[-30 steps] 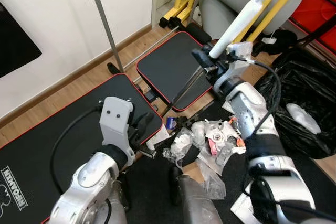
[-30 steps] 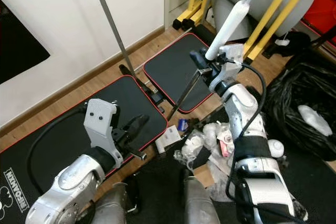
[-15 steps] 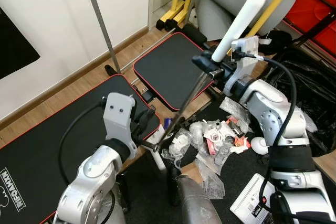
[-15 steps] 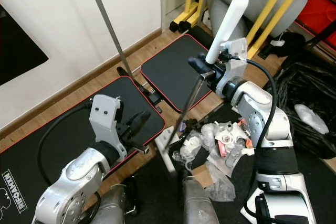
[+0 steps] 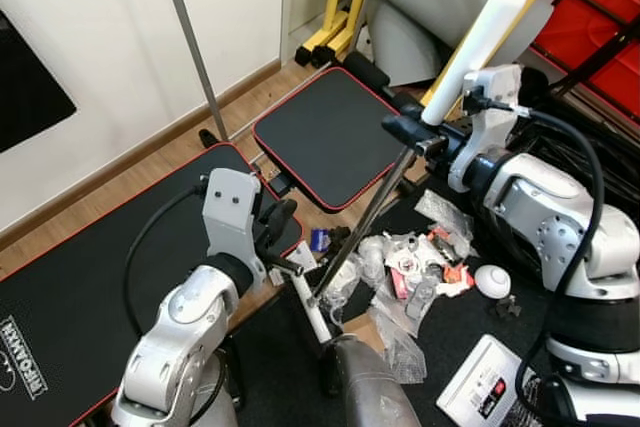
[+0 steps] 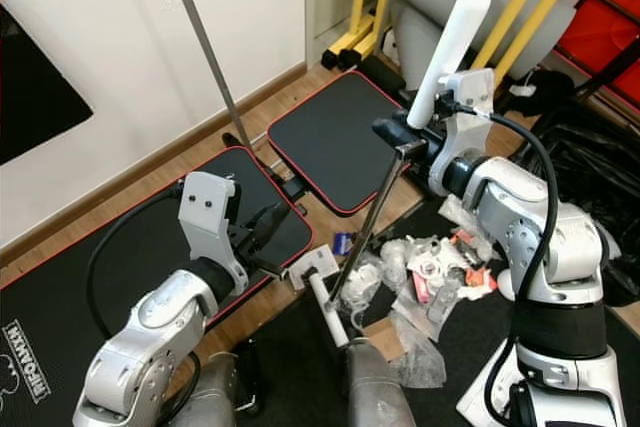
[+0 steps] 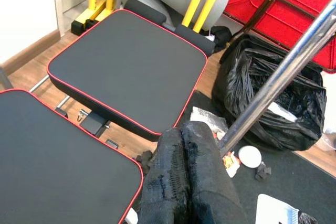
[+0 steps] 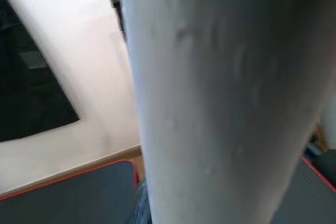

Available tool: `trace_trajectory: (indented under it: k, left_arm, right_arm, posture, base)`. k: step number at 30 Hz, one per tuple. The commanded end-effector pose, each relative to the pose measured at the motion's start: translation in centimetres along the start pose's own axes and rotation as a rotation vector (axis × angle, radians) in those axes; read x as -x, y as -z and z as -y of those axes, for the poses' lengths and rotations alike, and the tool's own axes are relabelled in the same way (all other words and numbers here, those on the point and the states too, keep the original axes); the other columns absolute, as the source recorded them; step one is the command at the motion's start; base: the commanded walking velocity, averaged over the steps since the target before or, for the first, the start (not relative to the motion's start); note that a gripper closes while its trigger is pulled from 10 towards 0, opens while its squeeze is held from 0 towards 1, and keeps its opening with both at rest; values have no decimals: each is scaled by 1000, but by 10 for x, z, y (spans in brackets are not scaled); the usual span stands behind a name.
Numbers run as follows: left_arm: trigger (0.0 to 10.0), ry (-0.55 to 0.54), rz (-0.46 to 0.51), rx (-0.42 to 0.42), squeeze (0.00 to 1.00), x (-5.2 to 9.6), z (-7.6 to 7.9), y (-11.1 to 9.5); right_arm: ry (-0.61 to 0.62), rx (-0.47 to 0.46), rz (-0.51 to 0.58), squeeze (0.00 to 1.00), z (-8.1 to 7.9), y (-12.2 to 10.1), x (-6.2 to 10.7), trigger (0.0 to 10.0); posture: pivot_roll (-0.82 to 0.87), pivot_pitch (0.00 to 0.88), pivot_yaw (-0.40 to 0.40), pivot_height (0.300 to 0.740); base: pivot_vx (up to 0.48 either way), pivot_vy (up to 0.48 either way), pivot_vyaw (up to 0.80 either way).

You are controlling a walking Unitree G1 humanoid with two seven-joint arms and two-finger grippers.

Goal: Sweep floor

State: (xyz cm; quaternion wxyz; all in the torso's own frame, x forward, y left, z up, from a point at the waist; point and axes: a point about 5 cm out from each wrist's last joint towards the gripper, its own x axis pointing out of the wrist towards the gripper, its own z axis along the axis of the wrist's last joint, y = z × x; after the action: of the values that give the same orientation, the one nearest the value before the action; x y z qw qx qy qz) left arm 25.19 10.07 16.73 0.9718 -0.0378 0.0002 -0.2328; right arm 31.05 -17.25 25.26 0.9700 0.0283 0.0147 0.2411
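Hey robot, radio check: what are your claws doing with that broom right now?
Right claw shut on broom handle, high up. Left claw shut, empty, over black mat. Broom's metal pole slants down into litter pile. Black rubbish bag close beside.

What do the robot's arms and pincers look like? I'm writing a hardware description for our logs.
Both arms are glossy silver shells with black joint bands. The left arm ends in a pale grey boxy wrist block with two small dark dots; a black cable loops into it. The left pincer has long black, rough-textured fingers. The right arm carries a black cable too; right pincer is black.
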Motion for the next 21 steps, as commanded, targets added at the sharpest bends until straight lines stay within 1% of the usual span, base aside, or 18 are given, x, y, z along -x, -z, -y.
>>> trace_trajectory:
  k: [1,2,5,7,12,15,21]
  left_arm:
    - [10000,5,-21,3,0,0,1,6]
    - [10000,13,-23,12,0,-2,0,6]
    - [10000,25,-26,23,0,-4,0,6]
    - [10000,29,-25,26,0,-6,-1,6]
    - [10000,31,-24,28,0,-7,-1,6]
    - [10000,33,-21,30,0,-11,-3,7]
    - [10000,36,-17,30,0,-15,-4,7]
  right_arm:
    - [74,-3,-34,0,9,4,8,10000]
    - [96,-7,-38,0,10,4,10,10000]
    - [113,-17,-58,0,9,7,13,10000]
    - [111,-28,-71,0,6,10,15,10000]
    - [107,-32,-69,0,3,10,15,10000]
    - [106,-25,-42,0,-4,7,12,10000]
    - [118,-18,-11,0,-10,5,9,10000]
  posture:
    - [-130,243,-150,740]
    - [-132,239,-151,740]
    - [-138,231,-153,740]
    - [-140,225,-153,740]
    - [-140,222,-153,740]
    - [-145,213,-153,740]
    - [-145,199,-156,740]
  base:
    - [0,0,-800]
    - [0,0,-800]
    - [0,0,-800]
    - [0,0,-800]
    - [0,0,-800]
    - [0,0,-800]
    - [0,0,-800]
